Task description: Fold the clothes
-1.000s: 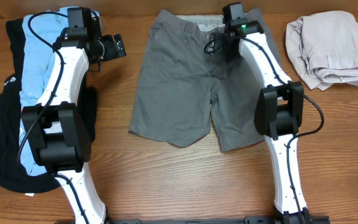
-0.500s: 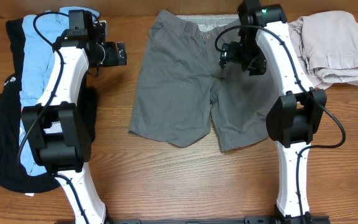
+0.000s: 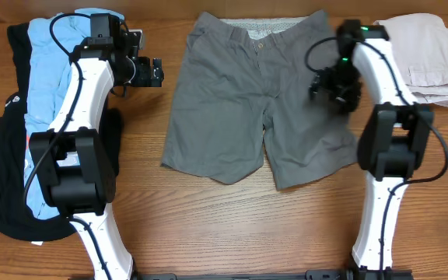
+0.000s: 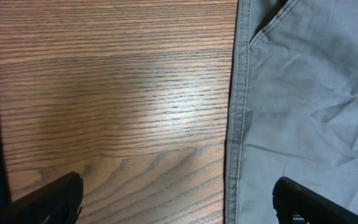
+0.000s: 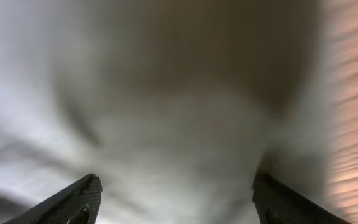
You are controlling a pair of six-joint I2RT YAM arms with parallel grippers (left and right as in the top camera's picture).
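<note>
Both arms stretch toward twelve o'clock, the left pincer [image 3: 159, 72] at ten o'clock gaping toward three, the right pincer [image 3: 323, 85] at two o'clock, blurred, fingers spread.

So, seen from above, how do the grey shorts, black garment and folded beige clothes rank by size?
1. Grey shorts.
2. Black garment, though the left arm and blue shirt hide part.
3. Folded beige clothes.

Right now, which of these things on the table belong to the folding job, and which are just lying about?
In the job:
shorts, spread flat in the middle
blue shirt and black garment, heaped at one side

Lying about:
beige garment, which looks already folded, in a far corner
</note>
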